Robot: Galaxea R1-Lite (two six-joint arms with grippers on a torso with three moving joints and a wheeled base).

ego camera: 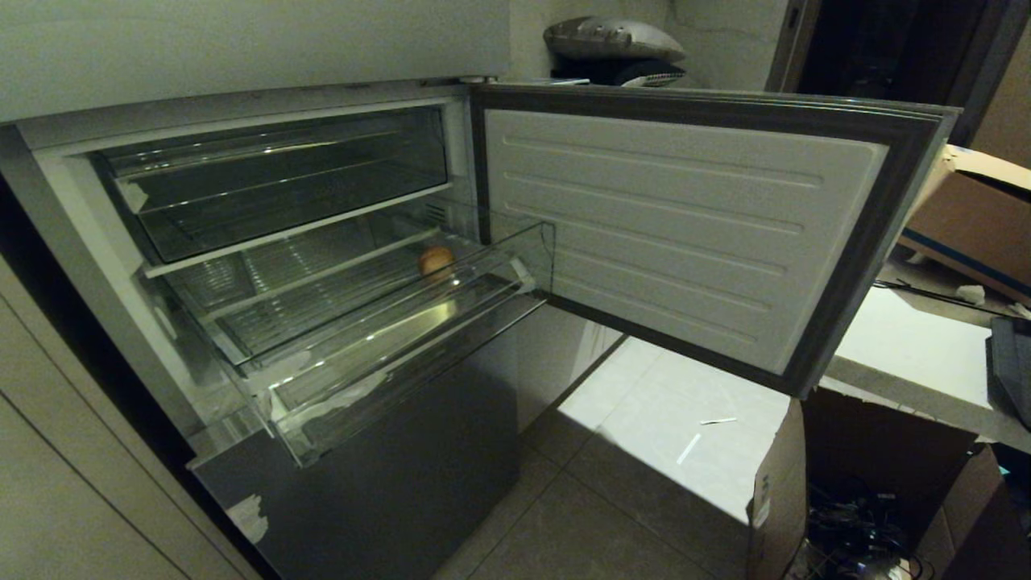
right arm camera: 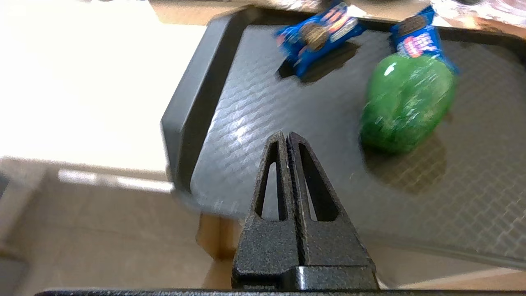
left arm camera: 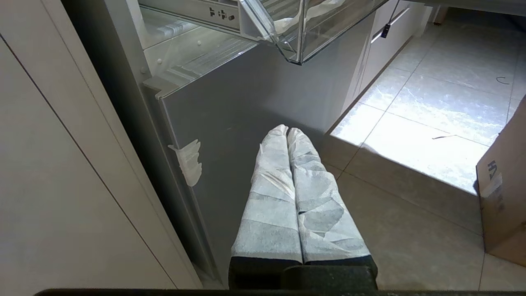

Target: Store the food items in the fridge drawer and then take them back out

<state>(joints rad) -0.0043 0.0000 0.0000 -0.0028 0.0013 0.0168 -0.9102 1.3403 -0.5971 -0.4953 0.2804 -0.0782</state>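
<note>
The fridge drawer (ego camera: 378, 322) stands pulled out from the open compartment, with a shelf (ego camera: 274, 185) above it and a closed lower door panel (ego camera: 387, 475) below. The food item (ego camera: 436, 261) lies in the drawer toward its back right. The open door (ego camera: 685, 225) swings out to the right of the drawer. Right of the door stands a counter (ego camera: 910, 346), with a cardboard box (ego camera: 846, 483) on the floor beneath it.

In the right wrist view, a tray (right arm camera: 197, 102) on a pale surface holds a pepper (right arm camera: 404, 109), probably overlapping one snack packet (right arm camera: 415, 39); another packet (right arm camera: 318, 37) lies apart beside them.
</note>
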